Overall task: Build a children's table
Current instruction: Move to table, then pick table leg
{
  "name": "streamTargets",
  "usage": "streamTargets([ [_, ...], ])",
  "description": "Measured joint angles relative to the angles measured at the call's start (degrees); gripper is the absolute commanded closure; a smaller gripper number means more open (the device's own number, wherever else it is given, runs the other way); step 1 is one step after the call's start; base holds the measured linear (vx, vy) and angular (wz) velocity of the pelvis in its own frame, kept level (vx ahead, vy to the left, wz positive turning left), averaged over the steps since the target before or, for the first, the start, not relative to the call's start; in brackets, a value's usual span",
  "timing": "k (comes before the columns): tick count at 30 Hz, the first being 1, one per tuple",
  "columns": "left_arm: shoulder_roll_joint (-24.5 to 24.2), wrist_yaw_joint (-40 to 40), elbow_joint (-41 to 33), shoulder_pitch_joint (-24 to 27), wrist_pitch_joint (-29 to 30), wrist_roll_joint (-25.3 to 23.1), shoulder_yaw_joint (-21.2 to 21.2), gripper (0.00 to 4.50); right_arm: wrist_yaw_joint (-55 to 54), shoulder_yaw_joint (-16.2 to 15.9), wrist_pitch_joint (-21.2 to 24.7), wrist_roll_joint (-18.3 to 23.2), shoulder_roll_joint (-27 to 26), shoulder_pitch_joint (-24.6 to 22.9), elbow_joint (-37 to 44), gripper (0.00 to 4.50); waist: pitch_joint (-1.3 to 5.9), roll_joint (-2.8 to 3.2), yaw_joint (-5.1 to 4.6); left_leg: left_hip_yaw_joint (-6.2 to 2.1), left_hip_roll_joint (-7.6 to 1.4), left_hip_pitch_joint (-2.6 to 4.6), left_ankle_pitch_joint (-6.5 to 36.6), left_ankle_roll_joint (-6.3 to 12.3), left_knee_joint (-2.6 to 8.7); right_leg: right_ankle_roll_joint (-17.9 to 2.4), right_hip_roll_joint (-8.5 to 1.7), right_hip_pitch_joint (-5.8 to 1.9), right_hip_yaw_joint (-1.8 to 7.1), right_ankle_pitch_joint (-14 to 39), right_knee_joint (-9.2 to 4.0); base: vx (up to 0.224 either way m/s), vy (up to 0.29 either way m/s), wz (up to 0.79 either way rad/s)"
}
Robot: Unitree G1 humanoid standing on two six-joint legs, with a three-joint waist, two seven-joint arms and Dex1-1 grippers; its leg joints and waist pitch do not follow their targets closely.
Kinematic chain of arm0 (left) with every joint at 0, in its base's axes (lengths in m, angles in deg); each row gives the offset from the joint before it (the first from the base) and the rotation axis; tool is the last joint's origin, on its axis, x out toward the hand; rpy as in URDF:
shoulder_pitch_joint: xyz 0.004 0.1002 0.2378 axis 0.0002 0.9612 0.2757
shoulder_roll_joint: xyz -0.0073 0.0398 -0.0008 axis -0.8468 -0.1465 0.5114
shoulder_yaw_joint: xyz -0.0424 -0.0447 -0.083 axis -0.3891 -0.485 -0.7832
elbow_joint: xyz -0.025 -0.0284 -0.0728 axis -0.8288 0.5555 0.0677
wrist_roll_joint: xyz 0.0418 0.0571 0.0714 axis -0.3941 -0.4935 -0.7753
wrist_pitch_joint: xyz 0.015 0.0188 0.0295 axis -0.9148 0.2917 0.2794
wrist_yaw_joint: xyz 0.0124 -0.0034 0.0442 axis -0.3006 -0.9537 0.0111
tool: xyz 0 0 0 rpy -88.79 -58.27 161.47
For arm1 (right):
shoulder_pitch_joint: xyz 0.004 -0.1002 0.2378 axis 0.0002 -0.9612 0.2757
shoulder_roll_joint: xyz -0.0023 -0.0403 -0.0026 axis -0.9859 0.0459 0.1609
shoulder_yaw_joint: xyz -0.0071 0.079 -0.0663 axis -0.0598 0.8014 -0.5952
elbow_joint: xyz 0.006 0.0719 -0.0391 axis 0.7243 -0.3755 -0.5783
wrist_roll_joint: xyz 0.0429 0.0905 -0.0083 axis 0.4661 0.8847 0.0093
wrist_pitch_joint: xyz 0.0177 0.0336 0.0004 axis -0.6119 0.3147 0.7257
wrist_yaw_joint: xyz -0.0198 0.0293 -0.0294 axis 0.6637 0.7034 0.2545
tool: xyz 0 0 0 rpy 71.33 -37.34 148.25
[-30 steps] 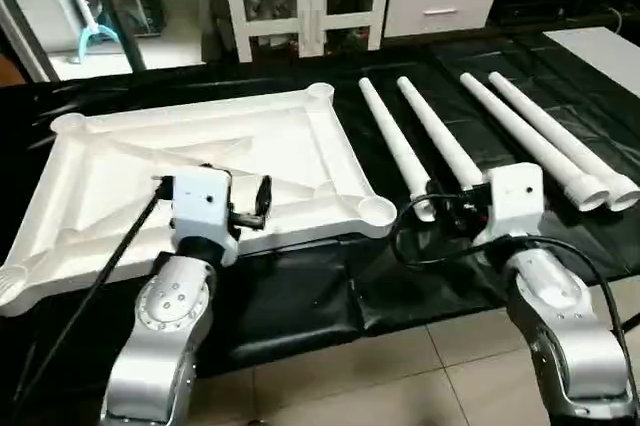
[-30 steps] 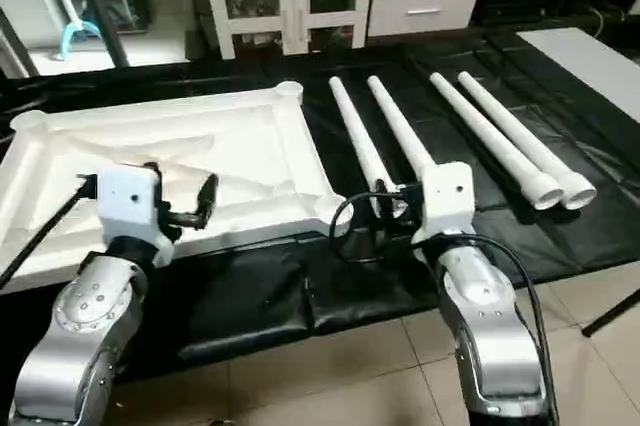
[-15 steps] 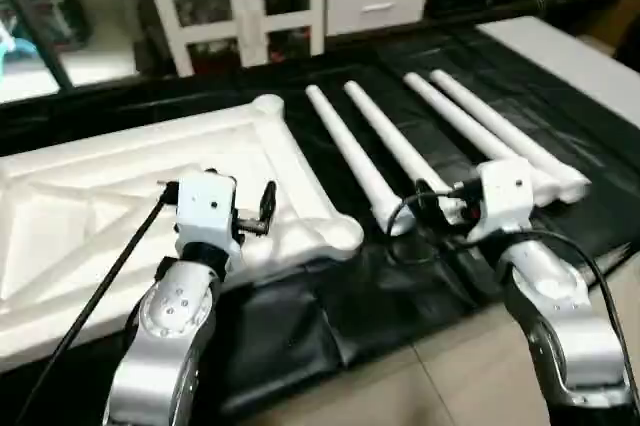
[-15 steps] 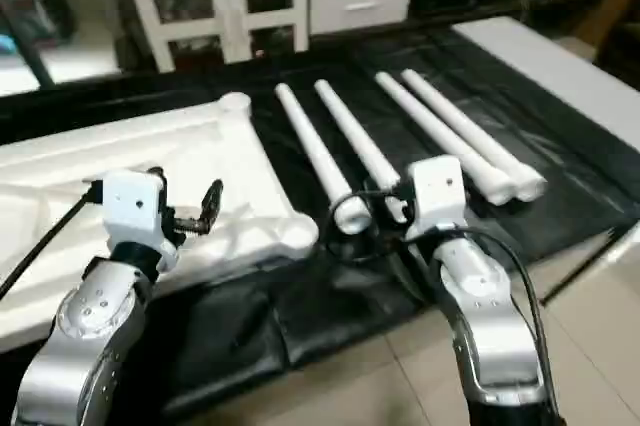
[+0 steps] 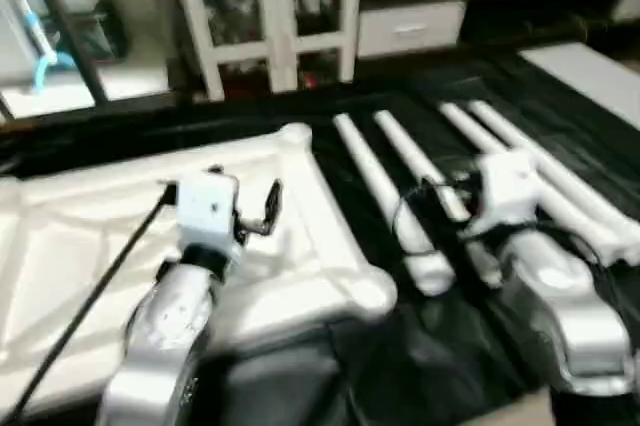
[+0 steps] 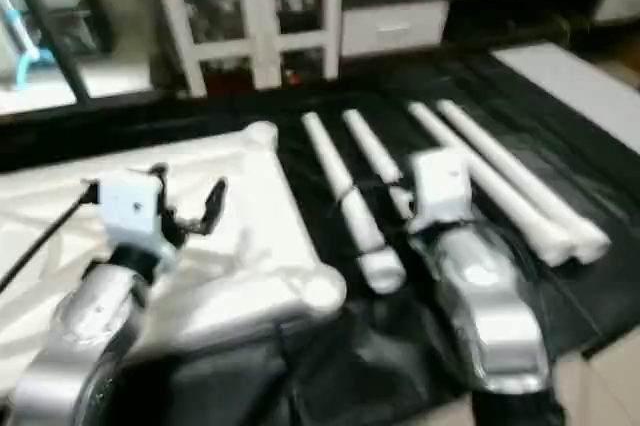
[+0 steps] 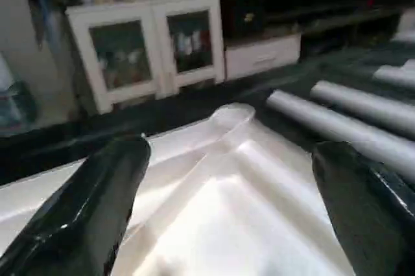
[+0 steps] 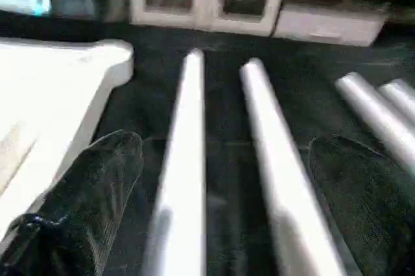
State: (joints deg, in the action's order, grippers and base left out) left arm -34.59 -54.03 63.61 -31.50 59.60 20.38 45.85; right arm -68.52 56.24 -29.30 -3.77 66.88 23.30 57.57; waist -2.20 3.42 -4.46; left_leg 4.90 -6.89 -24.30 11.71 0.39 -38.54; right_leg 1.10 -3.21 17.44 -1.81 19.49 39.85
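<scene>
Open right hand (image 8: 220, 192) above two legs (image 8: 185, 159)

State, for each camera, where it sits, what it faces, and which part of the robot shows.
Left eye: head camera, looking down at the table top and four legs; both forearms show.
Right eye: same scene, slightly offset.
Left wrist: looks between the open left tool fingers at a corner socket.
Right wrist: looks between the open right tool fingers along two legs.
Shared: the glass-door cabinet.
</scene>
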Motion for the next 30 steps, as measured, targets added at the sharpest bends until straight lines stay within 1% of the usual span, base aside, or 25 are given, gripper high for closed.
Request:
streamTargets([
  [1,-0.1,-0.6,0.0,0.0,-0.3,0.0,0.2,0.01,0.1,0.2,1.4,0.3,0.3,0.7,0.1,0.00,0.08,-0.20,0.47,-0.12,0.74,0.03,0.0,-0.03,0.17,2.5,-0.71,1.28,1.31,-1.5,-1.22,0.000,0.000,0.00],
  [2,-0.2,-1.2,0.0,-0.2,-0.4,0.0,0.6,0.01,0.2,0.5,2.8,0.7,0.5,0.9,0.0,0.00,0.10,-0.30,0.87,-0.01,1.16,0.15,-0.1,-0.22,0.52,3.2,-1.36,1.72,1.56,-2.2,-1.46,0.000,0.000,0.00],
  [3,-0.5,-2.2,-0.2,-0.2,-0.4,0.3,1.0,0.01,0.5,0.9,4.3,1.4,0.6,1.2,-0.2,0.00,0.14,-0.29,1.58,0.19,1.20,0.15,-0.4,-0.22,0.91,3.0,-1.40,1.61,1.57,-2.3,-1.65,0.000,0.000,0.00],
  [4,-0.7,-3.1,-0.4,-0.3,-0.5,0.8,1.8,0.01,0.8,1.1,5.3,1.7,0.8,1.8,-0.3,0.00,0.13,-0.36,2.04,0.45,1.14,0.07,-0.6,-0.25,1.54,2.9,-1.43,1.72,1.63,-2.7,-1.92,0.000,0.000,0.00],
  [5,-1.4,-5.0,-0.5,-0.2,-0.4,1.7,2.7,0.01,1.2,1.2,7.2,2.3,0.7,3.8,-1.6,0.00,0.06,-0.45,2.31,0.75,0.96,0.14,-0.8,-0.18,2.17,2.5,-1.48,1.84,1.50,-3.1,-2.41,0.000,0.000,0.00],
  [6,-1.6,-5.8,-0.5,-0.2,-0.4,2.1,3.2,0.01,1.3,1.3,7.8,2.3,0.7,4.8,-2.1,0.00,0.07,-0.44,2.65,0.91,0.73,0.15,-1.0,-0.37,2.41,2.2,-1.50,1.80,1.21,-3.4,-2.85,-0.058,-0.002,-0.07],
  [7,-2.2,-6.8,-0.7,-0.1,-0.3,2.5,3.2,0.01,1.6,1.1,8.7,2.8,0.5,6.2,-3.0,0.00,0.03,-0.49,2.87,1.21,0.42,0.22,-1.0,-0.43,2.40,2.0,-1.50,1.73,1.02,-3.5,-2.93,-0.073,0.008,-0.06],
  [8,-4.4,-9.2,-1.1,-0.2,0.2,3.6,3.4,0.01,2.5,0.8,10.8,3.6,0.1,9.9,-6.4,0.00,-0.01,-0.45,2.84,1.46,0.18,0.33,-1.0,-0.68,2.29,1.7,-1.48,1.74,0.95,-3.7,-2.87,-0.073,0.008,-0.06],
  [10,-7.6,-13.2,-2.3,-0.6,1.8,5.0,4.2,0.01,4.0,-0.4,13.7,3.7,0.0,16.9,-12.7,0.00,-0.25,-0.22,2.78,1.74,0.10,0.52,-1.0,-0.77,2.30,1.2,-1.54,1.81,1.01,-4.0,-2.86,-0.091,0.019,-0.06],
  [11,-7.8,-14.2,-2.5,-0.8,2.1,5.5,4.4,0.01,4.4,-0.7,14.4,3.7,0.1,18.3,-14.2,0.00,-0.33,-0.25,2.97,1.84,0.09,0.65,-1.0,-0.79,2.33,1.2,-1.64,2.01,0.98,-4.0,-2.87,-0.098,0.021,-0.05],
  [13,-8.5,-16.0,-2.9,-0.8,2.6,6.3,5.0,0.01,5.5,-2.3,16.1,3.6,0.0,20.0,-17.7,0.00,-0.47,-0.49,3.34,2.14,0.08,0.86,-1.0,-0.79,2.41,1.5,-1.82,1.91,1.03,-3.9,-2.82,-0.076,0.012,0.03],
  [14,-9.0,-17.0,-2.9,-0.9,3.0,6.8,5.1,0.01,6.0,-3.6,16.7,3.3,0.2,20.9,-20.2,0.00,-0.55,-0.48,3.31,2.26,0.08,0.87,-1.0,-0.79,2.42,1.5,-1.90,1.95,1.04,-4.0,-2.82,-0.062,0.011,0.03],
  [16,-9.6,-18.3,-2.9,-0.9,3.5,7.3,5.3,0.01,6.4,-4.8,17.6,2.6,0.5,21.7,-23.9,0.00,-0.69,-0.45,3.26,2.43,0.10,0.72,-1.0,-0.81,2.42,1.5,-2.05,2.20,1.06,-4.0,-2.84,0.000,0.000,0.00],
  [18,-10.5,-20.0,-3.0,-1.3,4.4,8.1,5.9,0.01,7.0,-6.2,18.6,1.3,1.1,24.0,-29.9,0.00,-0.78,-0.45,3.07,2.58,0.10,0.37,-1.1,-0.87,2.39,1.3,-2.14,2.52,1.13,-4.2,-2.89,0.000,0.000,0.00],
  [20,-11.2,-21.5,-3.0,-1.7,4.9,8.9,7.2,0.01,6.8,-6.8,18.8,-0.3,1.7,26.8,-35.8,0.00,-0.89,-0.63,3.01,2.76,0.09,0.09,-1.1,-0.90,2.34,0.7,-2.20,2.73,1.15,-5.0,-2.90,0.000,0.000,0.00],
  [22,-11.3,-22.0,-3.0,-1.7,5.2,9.0,7.5,0.01,6.2,-6.8,18.7,-1.0,1.9,27.9,-38.0,0.00,-0.96,-0.82,3.03,3.06,-0.09,0.10,-1.1,-0.90,2.34,0.8,-2.22,2.91,1.21,-5.2,-2.88,0.000,0.000,0.00],
  [23,-11.4,-22.1,-3.0,-1.7,5.4,9.0,7.5,0.01,5.9,-6.8,18.6,-1.1,1.9,28.3,-38.7,0.00,-1.00,-0.92,3.07,3.31,-0.31,0.10,-1.1,-0.90,2.35,0.8,-2.21,3.26,1.19,-5.2,-2.86,0.000,0.000,0.00],
  [26,-12.2,-22.3,-3.3,-1.5,6.3,9.1,7.5,0.01,5.0,-5.7,18.5,-0.9,1.6,29.9,-40.1,0.00,-0.99,-1.03,3.17,3.67,-0.74,-0.12,-1.2,-0.93,2.35,0.9,-2.18,3.50,1.07,-5.6,-2.86,0.000,0.000,0.00],
  [30,-12.6,-22.4,-3.3,-1.1,6.7,9.1,7.4,0.01,5.6,-5.7,18.5,-0.9,2.2,30.4,-40.8,0.00,-0.95,-1.10,3.32,4.07,-1.18,-0.06,-1.3,-1.00,2.38,1.1,-2.02,3.64,1.05,-5.5,-2.87,0.000,0.000,0.00],
])
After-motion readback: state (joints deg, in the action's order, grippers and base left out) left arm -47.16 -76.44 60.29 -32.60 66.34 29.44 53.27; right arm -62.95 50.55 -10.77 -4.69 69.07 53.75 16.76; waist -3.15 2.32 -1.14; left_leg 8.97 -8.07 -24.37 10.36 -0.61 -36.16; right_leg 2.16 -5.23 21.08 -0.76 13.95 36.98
